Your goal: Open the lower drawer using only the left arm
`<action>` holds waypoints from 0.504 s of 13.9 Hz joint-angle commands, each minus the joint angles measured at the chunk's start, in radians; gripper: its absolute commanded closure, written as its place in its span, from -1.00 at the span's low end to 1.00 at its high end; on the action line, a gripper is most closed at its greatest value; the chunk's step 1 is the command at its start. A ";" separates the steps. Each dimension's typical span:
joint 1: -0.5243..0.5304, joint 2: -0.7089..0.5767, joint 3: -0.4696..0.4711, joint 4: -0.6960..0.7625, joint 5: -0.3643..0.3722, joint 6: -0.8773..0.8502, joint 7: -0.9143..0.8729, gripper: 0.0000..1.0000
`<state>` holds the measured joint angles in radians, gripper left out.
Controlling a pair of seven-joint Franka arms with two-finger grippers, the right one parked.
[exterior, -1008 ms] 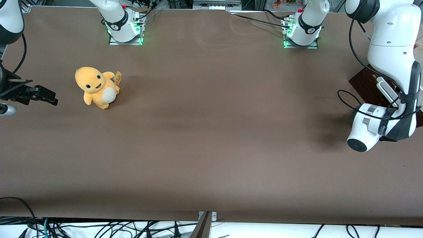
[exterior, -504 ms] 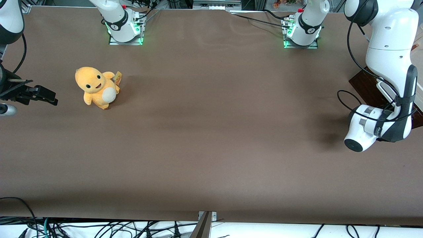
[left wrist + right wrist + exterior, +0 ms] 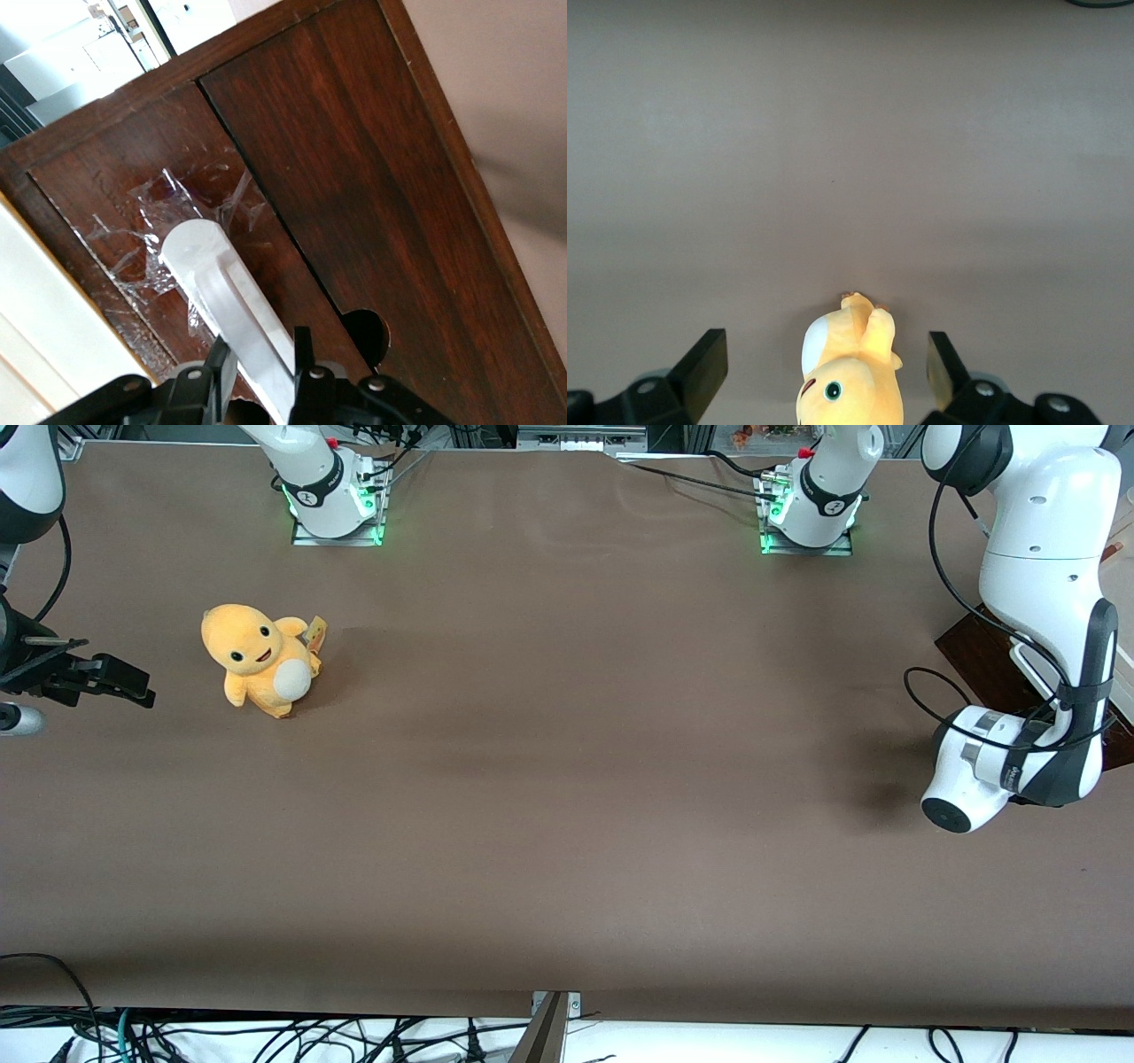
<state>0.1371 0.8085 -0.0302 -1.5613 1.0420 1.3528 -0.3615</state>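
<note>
The lower drawer (image 3: 974,651) is dark brown wood at the working arm's end of the table, mostly hidden under the left arm (image 3: 1045,576). Part of its white bar handle (image 3: 1028,660) shows beside the arm. In the left wrist view the drawer front (image 3: 133,204) fills the frame, with shiny tape around the handle (image 3: 213,266). My gripper (image 3: 262,347) has one black finger on each side of the handle, and both touch it. A cream-white upper part (image 3: 44,301) borders the drawer front.
A yellow plush toy (image 3: 257,657) sits toward the parked arm's end of the table and also shows in the right wrist view (image 3: 850,376). Two arm bases (image 3: 335,496) (image 3: 811,500) stand at the table's back edge. Cables hang along the near edge.
The left arm's wrist has shifted slightly toward the middle of the table, but the handle has not moved with it. The plush toy has not moved.
</note>
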 commanded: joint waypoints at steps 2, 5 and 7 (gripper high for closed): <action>-0.040 0.024 -0.008 0.029 0.019 -0.018 0.069 0.78; -0.056 0.027 -0.010 0.038 0.016 -0.018 0.069 0.77; -0.073 0.035 -0.011 0.046 0.007 -0.018 0.066 0.75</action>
<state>0.1006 0.8115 -0.0331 -1.5612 1.0419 1.3492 -0.3638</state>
